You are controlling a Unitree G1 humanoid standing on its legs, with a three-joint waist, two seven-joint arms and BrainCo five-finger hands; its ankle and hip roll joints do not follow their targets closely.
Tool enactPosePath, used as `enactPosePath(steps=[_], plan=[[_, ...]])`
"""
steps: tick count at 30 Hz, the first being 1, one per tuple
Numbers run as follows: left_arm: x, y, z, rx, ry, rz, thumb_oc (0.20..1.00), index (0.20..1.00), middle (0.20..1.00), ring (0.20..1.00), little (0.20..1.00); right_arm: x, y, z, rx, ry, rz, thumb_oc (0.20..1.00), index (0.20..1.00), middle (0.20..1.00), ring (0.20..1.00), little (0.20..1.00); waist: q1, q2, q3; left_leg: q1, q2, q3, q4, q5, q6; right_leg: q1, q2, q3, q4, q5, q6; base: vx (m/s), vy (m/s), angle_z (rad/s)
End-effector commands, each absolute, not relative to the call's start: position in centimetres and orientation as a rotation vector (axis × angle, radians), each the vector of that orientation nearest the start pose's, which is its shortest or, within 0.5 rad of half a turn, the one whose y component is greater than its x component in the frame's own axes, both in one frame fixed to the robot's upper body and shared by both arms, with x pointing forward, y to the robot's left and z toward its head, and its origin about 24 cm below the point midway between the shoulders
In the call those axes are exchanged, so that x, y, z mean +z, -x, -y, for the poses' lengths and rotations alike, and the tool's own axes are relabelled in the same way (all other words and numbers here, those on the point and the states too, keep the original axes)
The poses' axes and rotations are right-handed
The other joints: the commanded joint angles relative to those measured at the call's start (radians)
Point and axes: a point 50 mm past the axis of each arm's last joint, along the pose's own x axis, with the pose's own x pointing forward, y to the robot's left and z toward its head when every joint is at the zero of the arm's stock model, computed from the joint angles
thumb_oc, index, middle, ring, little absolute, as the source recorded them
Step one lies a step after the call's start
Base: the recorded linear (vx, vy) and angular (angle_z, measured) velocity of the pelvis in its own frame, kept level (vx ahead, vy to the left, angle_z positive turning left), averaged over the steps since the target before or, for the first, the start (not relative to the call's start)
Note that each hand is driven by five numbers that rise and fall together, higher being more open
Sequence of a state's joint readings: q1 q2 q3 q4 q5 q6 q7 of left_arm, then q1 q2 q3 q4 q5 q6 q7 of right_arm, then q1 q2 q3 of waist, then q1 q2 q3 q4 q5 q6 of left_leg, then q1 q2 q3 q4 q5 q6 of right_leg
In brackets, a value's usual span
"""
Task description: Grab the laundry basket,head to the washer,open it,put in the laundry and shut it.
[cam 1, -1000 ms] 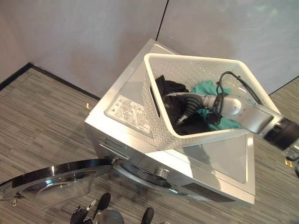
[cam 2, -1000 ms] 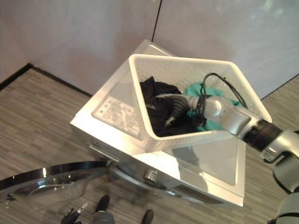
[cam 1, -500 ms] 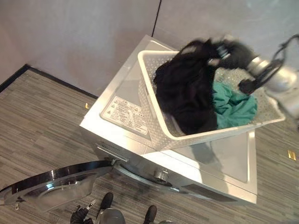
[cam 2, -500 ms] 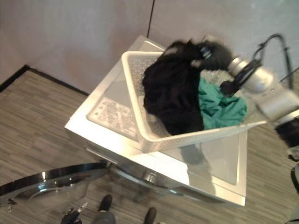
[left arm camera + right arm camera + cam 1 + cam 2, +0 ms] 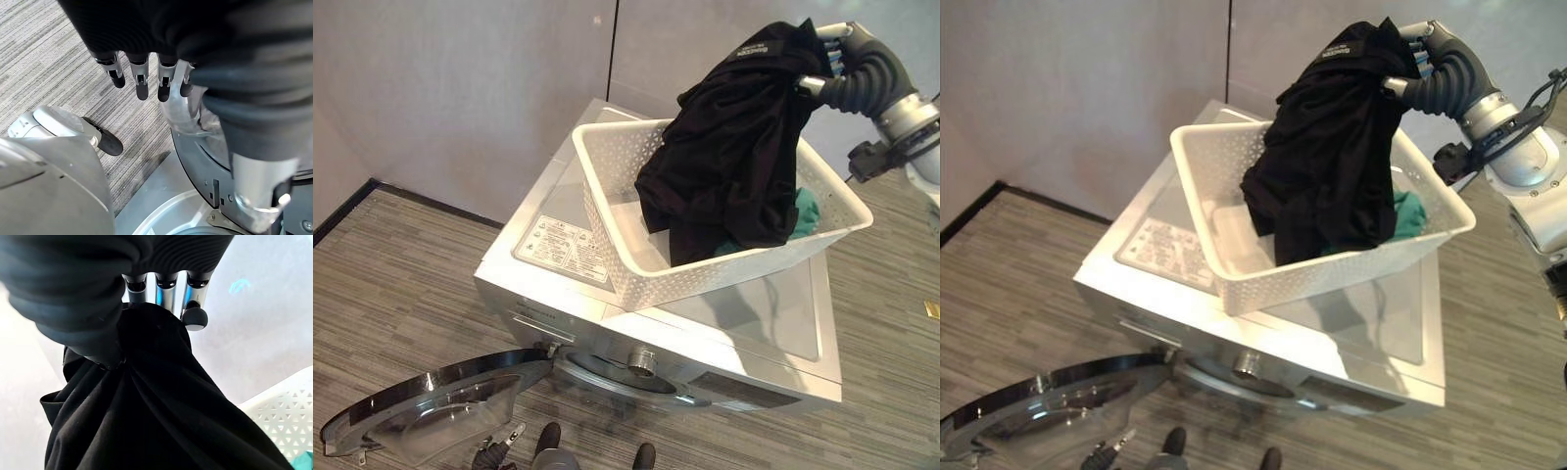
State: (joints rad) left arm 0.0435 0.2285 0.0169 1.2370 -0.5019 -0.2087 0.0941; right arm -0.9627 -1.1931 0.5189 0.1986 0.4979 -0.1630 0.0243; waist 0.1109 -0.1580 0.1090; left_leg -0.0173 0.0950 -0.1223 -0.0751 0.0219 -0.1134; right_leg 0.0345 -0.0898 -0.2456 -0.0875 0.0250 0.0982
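The fingers (image 5: 161, 291) of the right hand (image 5: 1427, 51) are pinching a black garment (image 5: 734, 147) against the thumb and holding it above the white laundry basket (image 5: 636, 264). The basket is sitting on top of the washer (image 5: 558, 284), with a green cloth (image 5: 806, 209) lying inside it. The washer door (image 5: 421, 406) is hanging open below the basket. The left hand (image 5: 146, 73) is hanging low beside the door, fingers relaxed and holding nothing.

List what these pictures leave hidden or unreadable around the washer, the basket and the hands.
- Drum inside the washer: both eye views look down from above; the opening's rim shows, but the steep angle hides the interior.
- Green garment: mostly covered by the hanging black garment and the basket wall.
- Right hand: its fingertips are buried in black cloth in the eye views.
- Open door: cut off by the lower edge.
- Label on the washer top: too small to read.
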Motion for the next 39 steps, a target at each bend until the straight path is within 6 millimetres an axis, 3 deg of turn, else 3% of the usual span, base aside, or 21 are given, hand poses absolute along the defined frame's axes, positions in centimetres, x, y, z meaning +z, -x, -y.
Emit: enactPosePath(steps=[1,12,14,16,21,22,23,24,27,30,31,32,34,36,38,39], plan=[[-15.2,-7.4,-27.1,0.601,0.076,-1.033,1.0,1.0,1.0,1.0,1.0,35.0,-31.1,22.9,0.127,0.73,0.771,0.2,0.2,0.2,0.2,0.2,-0.002,-0.05,-0.042,0.014,0.005,-0.001,-0.012,-0.046,0.031,0.032,-0.059,0.048,0.003,-0.018,0.056,0.0,0.0,0.0],[-14.9,-8.4,-27.2,0.591,0.056,-0.996,1.0,1.0,1.0,1.0,1.0,35.1,-31.1,22.9,0.054,0.686,0.828,0.2,0.2,0.2,0.2,0.2,-0.005,-0.046,-0.046,0.027,0.004,0.01,-0.012,-0.054,0.037,0.032,-0.058,0.066,0.002,-0.014,0.057,-0.01,0.007,-0.06],[-14.7,-9.5,-26.7,0.555,0.033,-0.967,1.0,1.0,1.0,1.0,1.0,36.1,-30.5,22.7,-0.023,0.679,0.921,0.2,0.2,0.2,0.2,0.2,-0.008,-0.041,-0.053,0.039,0.005,0.019,-0.012,-0.063,0.045,0.034,-0.062,0.077,0.004,-0.012,0.061,0.0,0.081,-0.01],[-14.5,-10.4,-26.4,0.482,-0.031,-0.955,1.0,1.0,1.0,1.0,1.0,37.7,-30.1,22.6,-0.153,0.698,1.015,0.2,0.2,0.2,0.2,0.2,-0.002,-0.043,-0.055,0.073,-0.003,0.036,-0.008,-0.08,0.07,0.035,-0.072,0.114,0.029,-0.011,0.066,0.01,0.155,-0.2],[-14.1,-11.3,-26.8,0.489,-0.037,-0.93,1.0,1.0,1.0,1.0,1.0,39.0,-30.3,21.7,-0.177,0.645,1.063,0.2,0.2,0.2,0.2,0.2,0.01,-0.032,-0.027,0.065,-0.019,0.057,0.028,-0.094,0.097,-0.024,-0.08,0.183,0.08,0.044,0.082,-0.11,0.076,-0.42],[-13.9,-11.4,-27.1,0.5,-0.036,-0.919,1.0,1.0,1.0,1.0,1.0,39.4,-30.6,20.9,-0.164,0.633,1.077,0.2,0.2,0.2,0.2,0.2,0.015,-0.029,-0.024,0.059,-0.02,0.062,0.027,-0.09,0.1,-0.041,-0.083,0.204,0.08,0.087,0.091,-0.26,-0.005,-0.4],[-13.4,-11.9,-28.1,0.523,-0.036,-0.888,1.0,1.0,1.0,1.0,1.0,40.1,-31.2,20.6,-0.17,0.621,1.062,0.2,0.2,0.2,0.2,0.2,0.015,-0.021,-0.011,0.025,-0.02,0.058,0.031,-0.067,0.109,-0.064,-0.062,0.255,0.115,0.092,0.09,-0.26,-0.008,-0.43],[-13.4,-12.0,-28.0,0.523,-0.034,-0.887,1.0,1.0,1.0,1.0,1.0,40.2,-31.2,20.5,-0.169,0.622,1.064,0.2,0.2,0.2,0.2,0.2,0.015,-0.019,-0.011,0.023,-0.019,0.059,0.031,-0.067,0.109,-0.068,-0.062,0.257,0.12,0.09,0.09,-0.29,0.002,-0.4],[-13.3,-11.7,-28.4,0.533,-0.034,-0.888,1.0,1.0,1.0,1.0,1.0,40.4,-31.8,20.6,-0.169,0.643,1.027,0.2,0.2,0.2,0.2,0.2,0.02,-0.01,-0.017,-0.03,-0.023,0.056,0.034,-0.034,0.115,-0.034,-0.017,0.29,0.194,-0.006,0.067,-0.25,-0.029,-0.27],[-13.5,-11.2,-28.1,0.542,-0.007,-0.893,1.0,1.0,1.0,1.0,1.0,40.0,-31.4,21.7,-0.198,0.687,1.015,0.2,0.2,0.2,0.2,0.2,0.042,-0.028,-0.019,-0.102,-0.039,0.021,0.059,0.0,0.108,0.038,0.045,0.344,0.213,-0.131,0.033,-0.24,-0.155,0.07],[-13.5,-11.2,-28.1,0.542,-0.008,-0.893,1.0,1.0,1.0,1.0,1.0,40.0,-31.4,21.7,-0.199,0.686,1.015,0.2,0.2,0.2,0.2,0.2,0.042,-0.03,-0.018,-0.102,-0.04,0.02,0.059,0.0,0.108,0.04,0.044,0.343,0.212,-0.132,0.033,-0.24,-0.233,0.4],[-13.7,-11.1,-27.7,0.536,0.004,-0.893,1.0,1.0,1.0,1.0,1.0,40.4,-30.7,21.4,-0.195,0.684,1.058,0.2,0.2,0.2,0.2,0.2,0.061,-0.045,-0.011,-0.14,-0.032,0.0,0.046,0.053,0.091,0.056,0.062,0.335,0.151,-0.171,-0.005,-0.27,-0.247,0.33],[-13.7,-11.6,-27.1,0.511,-0.005,-0.888,1.0,1.0,1.0,1.0,1.0,41.4,-29.9,21.6,-0.2,0.712,1.098,0.2,0.2,0.2,0.2,0.2,0.062,-0.051,0.0,-0.176,-0.021,-0.012,-0.001,0.125,0.054,0.05,0.086,0.308,0.081,-0.163,-0.021,-0.34,-0.284,0.2],[-13.7,-12.2,-26.6,0.497,0.002,-0.874,1.0,1.0,1.0,1.0,1.0,42.2,-29.4,21.8,-0.213,0.743,1.114,0.2,0.2,0.2,0.2,0.2,0.044,-0.042,0.002,-0.203,-0.025,-0.014,-0.012,0.134,0.04,0.046,0.091,0.276,0.051,-0.15,-0.022,-0.28,-0.107,0.61],[-13.5,-13.6,-25.4,0.472,0.026,-0.835,1.0,1.0,1.0,1.0,1.0,43.0,-28.3,23.4,-0.254,0.842,1.088,0.2,0.2,0.2,0.2,0.2,-0.003,-0.038,0.038,-0.211,0.004,0.14,0.011,0.091,0.031,0.015,0.058,0.18,0.039,-0.11,-0.017,-0.36,-0.033,1.01],[-13.5,-13.6,-25.4,0.471,0.026,-0.835,1.0,1.0,1.0,1.0,1.0,43.1,-28.3,23.4,-0.254,0.842,1.089,0.2,0.2,0.2,0.2,0.2,-0.003,-0.037,0.036,-0.215,0.005,0.14,0.012,0.092,0.031,0.012,0.06,0.18,0.039,-0.108,-0.017,-0.24,-0.023,1.37]])
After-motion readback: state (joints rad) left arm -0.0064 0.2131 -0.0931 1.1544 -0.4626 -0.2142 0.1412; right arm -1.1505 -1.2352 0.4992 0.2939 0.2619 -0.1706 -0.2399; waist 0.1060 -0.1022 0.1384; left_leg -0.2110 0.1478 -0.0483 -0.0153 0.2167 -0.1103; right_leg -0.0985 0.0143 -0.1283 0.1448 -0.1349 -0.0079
